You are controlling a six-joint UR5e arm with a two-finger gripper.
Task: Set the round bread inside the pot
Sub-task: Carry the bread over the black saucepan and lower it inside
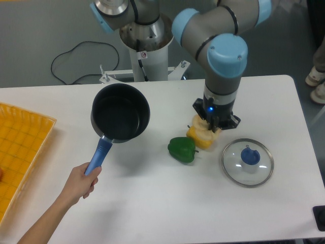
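The pot [120, 112] is a black saucepan with a long blue handle [99, 154], left of the table's middle. A person's hand [81, 183] grips the handle's end. The round bread [204, 130] is a pale cream lump that lies against a yellow bell pepper [201, 140], right of centre. My gripper [212, 125] is straight down over the bread, with its dark fingers at the bread's top and right side. The wrist hides the fingertips, so the grip does not show.
A green bell pepper [182, 149] lies just left of the yellow one. A glass lid with a blue knob [247, 162] lies to the right. A yellow tray [20, 152] sits at the left edge. A person's forearm reaches in from the bottom left.
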